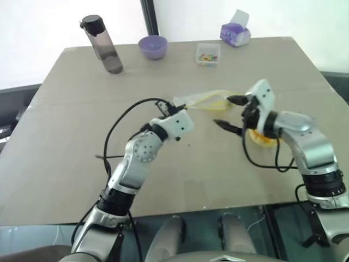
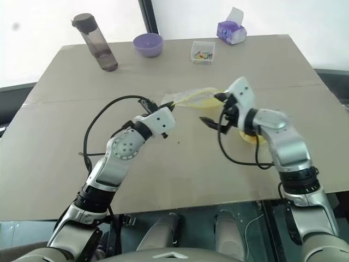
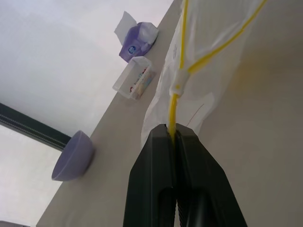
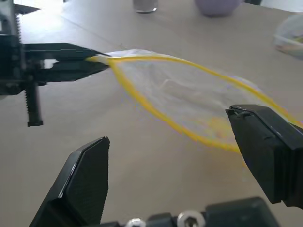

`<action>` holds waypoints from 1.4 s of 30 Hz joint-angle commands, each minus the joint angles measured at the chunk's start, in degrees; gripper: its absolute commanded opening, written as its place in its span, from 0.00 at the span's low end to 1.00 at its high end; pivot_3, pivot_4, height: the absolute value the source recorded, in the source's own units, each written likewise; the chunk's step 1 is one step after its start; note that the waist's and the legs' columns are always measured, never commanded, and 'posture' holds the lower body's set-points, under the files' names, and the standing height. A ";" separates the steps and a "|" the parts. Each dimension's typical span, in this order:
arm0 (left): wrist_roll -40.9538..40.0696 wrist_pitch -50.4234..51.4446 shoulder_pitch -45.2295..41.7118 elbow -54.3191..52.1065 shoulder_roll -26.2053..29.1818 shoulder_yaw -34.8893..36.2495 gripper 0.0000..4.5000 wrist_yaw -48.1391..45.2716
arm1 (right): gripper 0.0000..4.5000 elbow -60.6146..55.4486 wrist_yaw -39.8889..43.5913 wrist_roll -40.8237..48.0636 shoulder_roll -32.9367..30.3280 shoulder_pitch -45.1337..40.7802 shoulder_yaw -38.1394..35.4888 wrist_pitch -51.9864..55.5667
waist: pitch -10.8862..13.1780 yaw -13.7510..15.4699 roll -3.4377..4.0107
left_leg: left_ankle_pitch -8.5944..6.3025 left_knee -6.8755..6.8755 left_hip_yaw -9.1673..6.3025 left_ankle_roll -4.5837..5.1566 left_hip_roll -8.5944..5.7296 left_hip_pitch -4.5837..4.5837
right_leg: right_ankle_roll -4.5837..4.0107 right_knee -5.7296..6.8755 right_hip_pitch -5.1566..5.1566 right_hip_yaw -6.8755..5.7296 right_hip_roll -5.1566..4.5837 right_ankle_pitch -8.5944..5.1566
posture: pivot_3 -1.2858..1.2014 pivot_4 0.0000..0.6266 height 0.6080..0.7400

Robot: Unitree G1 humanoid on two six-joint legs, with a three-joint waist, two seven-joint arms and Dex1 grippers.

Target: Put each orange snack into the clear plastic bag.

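L gripper [image 3: 175, 137] pinched the clear plastic bag [image 4: 180, 94] by its yellow seal, mouth held agape over the table [image 1: 82, 136]; R gripper [image 1: 232, 113], jaws wide and empty, hovered above 1 orange snack [image 1: 260, 139].

The orange snack [image 1: 260, 139] was largely hidden behind the right gripper [image 1: 232, 113] and its wrist, so that only a yellow-orange edge was seen below the wrist; its scored top could not be made out. The far end of the clear plastic bag [image 4: 189, 97] was covered by one finger [image 4: 272, 146] of that gripper in the right wrist view, and was cut off by the picture's edge in the left wrist view. The bag's corner was concealed between the closed fingers of the left gripper [image 3: 171, 137]. The contents of the small clear box [image 1: 208, 54], beyond both grippers, were too small to be told.
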 commanded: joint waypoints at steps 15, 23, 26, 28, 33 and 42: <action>-0.12 -0.51 0.21 -1.47 -0.50 0.32 0.00 0.80 | 0.83 5.02 -4.83 2.03 -7.69 12.35 -9.04 8.62 | -0.01 0.72 -0.01 | -0.16 0.13 -0.02 0.26 0.01 0.27 | 0.01 -0.05 0.39 -0.09 0.00 0.00 | 0.52 0.24 1.00; -0.05 -0.58 0.19 -1.33 -0.63 0.27 0.00 0.90 | 0.13 2.92 -3.52 5.31 -8.23 10.83 -8.34 10.94 | -0.01 1.06 -0.01 | -0.16 0.16 -0.03 0.26 0.01 0.27 | 0.02 -0.05 0.41 -0.11 -0.01 0.00 | 0.52 0.24 1.00; 0.08 -0.60 0.27 -1.39 -0.64 0.18 0.00 0.91 | 0.00 -1.29 -0.53 9.33 -8.57 8.70 -8.52 12.97 | -0.01 0.98 -0.01 | -0.16 0.16 -0.02 0.26 0.01 0.27 | 0.02 -0.05 0.40 -0.11 0.00 0.00 | 0.52 0.24 1.00; 0.34 -0.87 0.29 -1.31 -0.58 -0.16 0.00 0.87 | 0.00 -3.92 1.10 12.26 -8.77 6.64 -8.57 14.82 | 0.00 0.82 0.01 | -0.16 0.15 -0.01 0.27 0.02 0.26 | 0.02 -0.04 0.39 -0.10 -0.01 0.00 | 0.52 0.24 1.00; 1.09 -1.76 -0.13 -1.01 -0.69 -1.29 0.00 1.02 | 0.00 -9.29 4.07 18.05 -8.73 0.58 -6.50 19.38 | 0.01 1.08 0.00 | -0.16 0.16 -0.09 0.27 0.02 0.23 | 0.02 -0.08 0.40 -0.19 -0.01 0.00 | 0.52 0.24 1.00; 1.68 -3.02 -0.74 -0.33 -1.02 -2.33 0.00 1.18 | 0.00 -7.40 4.00 17.85 -8.08 -4.55 -1.50 19.16 | 0.00 1.16 -0.01 | -0.16 0.16 -0.13 0.27 0.00 0.18 | 0.02 -0.11 0.39 -0.25 -0.04 0.00 | 0.52 0.24 1.00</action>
